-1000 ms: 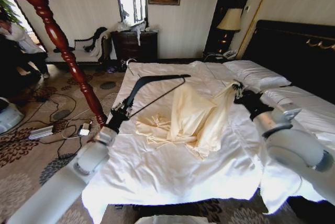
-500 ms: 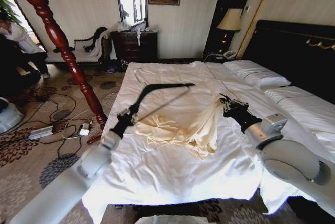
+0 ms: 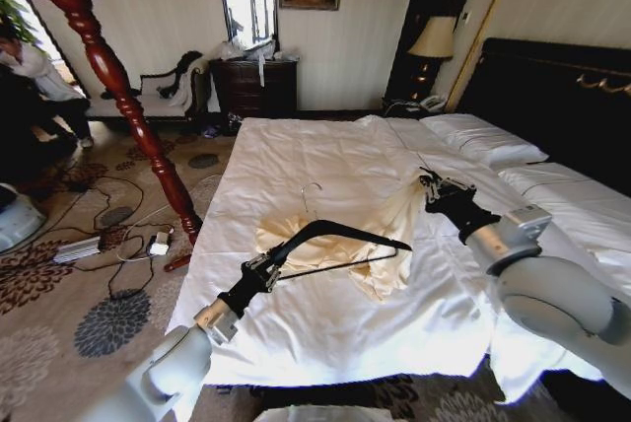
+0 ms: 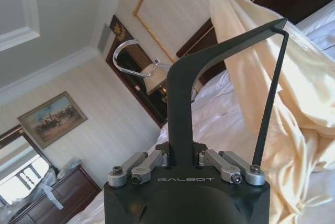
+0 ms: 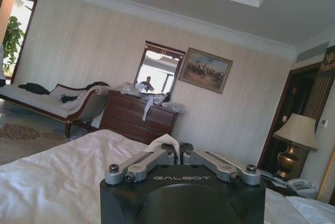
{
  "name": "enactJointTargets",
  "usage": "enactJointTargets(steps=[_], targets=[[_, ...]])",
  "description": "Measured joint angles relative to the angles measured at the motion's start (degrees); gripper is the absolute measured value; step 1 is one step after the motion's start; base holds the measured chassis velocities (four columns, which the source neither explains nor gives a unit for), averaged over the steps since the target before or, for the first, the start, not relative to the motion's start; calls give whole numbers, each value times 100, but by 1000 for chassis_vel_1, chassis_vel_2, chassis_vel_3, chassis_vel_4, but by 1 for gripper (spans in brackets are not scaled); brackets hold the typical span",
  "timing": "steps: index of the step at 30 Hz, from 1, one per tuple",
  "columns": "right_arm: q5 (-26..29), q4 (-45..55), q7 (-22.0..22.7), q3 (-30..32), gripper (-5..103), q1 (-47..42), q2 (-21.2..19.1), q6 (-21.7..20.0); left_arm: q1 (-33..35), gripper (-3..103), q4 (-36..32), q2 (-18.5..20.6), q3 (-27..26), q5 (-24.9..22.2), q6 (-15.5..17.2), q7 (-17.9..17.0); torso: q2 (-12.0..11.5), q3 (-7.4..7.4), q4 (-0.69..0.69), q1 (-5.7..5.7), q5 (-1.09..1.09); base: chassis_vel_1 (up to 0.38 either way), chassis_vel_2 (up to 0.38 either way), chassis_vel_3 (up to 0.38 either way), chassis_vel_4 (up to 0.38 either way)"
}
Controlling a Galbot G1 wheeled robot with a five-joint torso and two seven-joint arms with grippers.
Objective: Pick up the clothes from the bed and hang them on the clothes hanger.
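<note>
My left pincer (image 3: 264,271), clamped on the hanger (image 3: 340,236), has dropped over the shirt (image 3: 380,235); right pincer (image 3: 432,188) grips its edge above the bed (image 3: 325,328).

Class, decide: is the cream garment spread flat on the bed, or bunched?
Bunched. The clothes lie crumpled on the bed, one corner lifted by the shut right gripper.

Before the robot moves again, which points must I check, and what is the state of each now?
1. Left gripper shut on the hanger: ok.
2. Right gripper shut on the clothes: ok.
3. Clothes lifted off the bed: not ok, most of it lies on the duvet.
4. Hanger end inside the clothes: cannot tell.
5. Hanger's metal hook free of fabric: ok.
</note>
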Motion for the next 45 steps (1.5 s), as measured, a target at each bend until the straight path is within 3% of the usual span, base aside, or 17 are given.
enactJointTargets(steps=[8, 21, 28, 45], targets=[[-42, 56, -26, 300, 2, -357, 9, 20, -227, 19, -4, 171, -167, -322, 68, -100, 0, 0, 0, 0, 1, 0, 0, 0, 0], [-31, 166, -52, 428, 2, -371, 2, 75, -639, 19, 400, 127, -174, -496, 295, -264, 0, 1, 1, 0, 2, 0, 0, 0, 0], [-38, 219, -333, 244, 2, -364, -24, 301, -1007, 19, 544, -186, 162, -532, 538, -277, 0, 1, 0, 1, 1, 0, 0, 0, 0], [58, -266, -303, -8, 2, 92, -206, 391, -997, 19, 305, 27, 601, -263, 293, -70, 0, 0, 1, 0, 2, 0, 0, 0, 0]])
